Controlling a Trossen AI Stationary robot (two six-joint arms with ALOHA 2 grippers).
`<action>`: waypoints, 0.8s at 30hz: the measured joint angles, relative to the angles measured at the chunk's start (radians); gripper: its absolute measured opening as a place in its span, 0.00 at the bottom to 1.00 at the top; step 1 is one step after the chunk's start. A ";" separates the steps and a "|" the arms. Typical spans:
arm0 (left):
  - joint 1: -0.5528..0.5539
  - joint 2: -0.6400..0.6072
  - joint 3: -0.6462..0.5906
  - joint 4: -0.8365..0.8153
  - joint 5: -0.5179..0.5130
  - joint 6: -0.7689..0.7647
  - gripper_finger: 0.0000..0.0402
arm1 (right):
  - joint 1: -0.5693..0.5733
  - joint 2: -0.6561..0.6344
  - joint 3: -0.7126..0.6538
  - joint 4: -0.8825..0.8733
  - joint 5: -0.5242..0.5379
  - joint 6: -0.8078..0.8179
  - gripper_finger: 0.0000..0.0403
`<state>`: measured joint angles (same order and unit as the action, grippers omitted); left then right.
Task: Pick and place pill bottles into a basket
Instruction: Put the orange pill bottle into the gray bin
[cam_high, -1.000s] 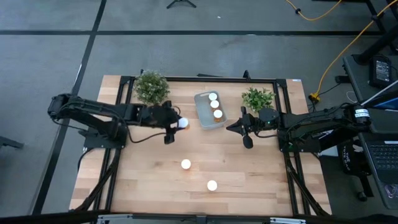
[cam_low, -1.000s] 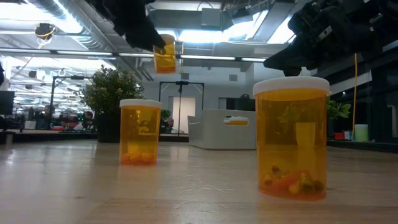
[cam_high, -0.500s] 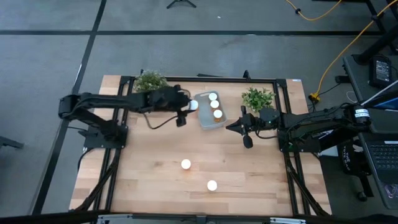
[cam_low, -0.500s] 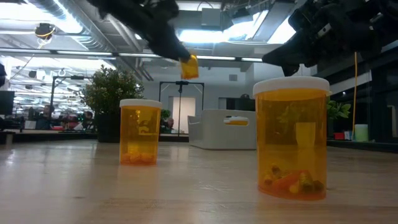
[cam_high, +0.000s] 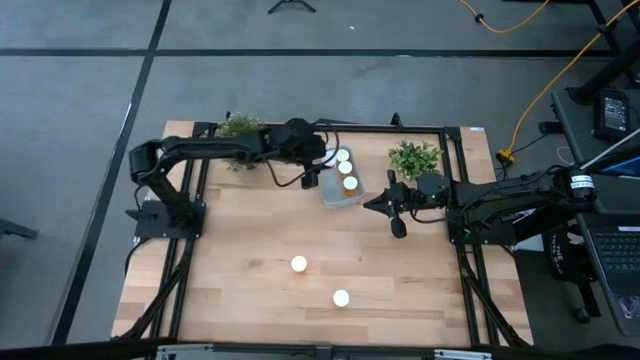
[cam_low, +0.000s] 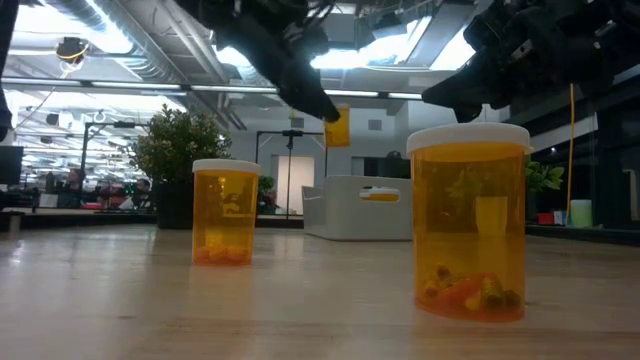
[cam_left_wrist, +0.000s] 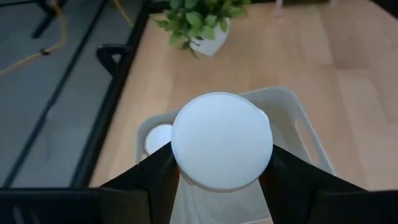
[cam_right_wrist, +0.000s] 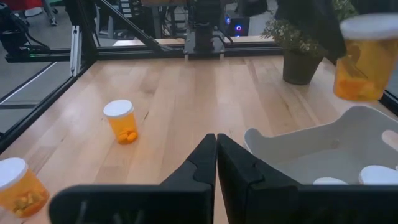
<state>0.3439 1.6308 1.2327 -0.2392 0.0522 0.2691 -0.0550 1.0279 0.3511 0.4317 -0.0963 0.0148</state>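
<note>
My left gripper is shut on an orange pill bottle with a white cap and holds it in the air over the left end of the pale tray. The bottle also shows in the low view and the right wrist view. Three capped bottles stand in the tray. Two more bottles stand upright on the table nearer the front. My right gripper is shut and empty, just right of the tray. My left gripper pinches the bottle between its two fingers, one on each side just under the white cap's rim. The fingers come slanting down from the table's left. The bottle hangs a little tilted, cap up, clear of the tray and the table.
Two green potted plants stand at the back, one under my left arm and one right of the tray. Bare wood lies around the two standing bottles. A black frame runs round the table's edges.
My left gripper has carried the bottle from the table's left-middle toward the right and the far edge, to above the tray's left end. It stays shut on the bottle, which is now more tilted. My right arm has kept still.
</note>
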 joint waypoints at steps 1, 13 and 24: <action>0.007 0.009 0.000 0.003 0.009 0.006 0.48 | 0.000 0.000 0.000 0.000 0.000 0.000 0.04; 0.066 0.151 0.000 0.025 0.035 0.015 0.48 | 0.000 0.000 0.000 -0.029 0.000 0.003 0.04; 0.076 0.226 -0.001 0.060 0.030 0.015 0.48 | 0.000 0.000 0.000 -0.070 0.000 0.033 0.04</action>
<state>0.4197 1.8565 1.2316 -0.1796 0.0818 0.2842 -0.0547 1.0279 0.3511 0.3614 -0.0967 0.0479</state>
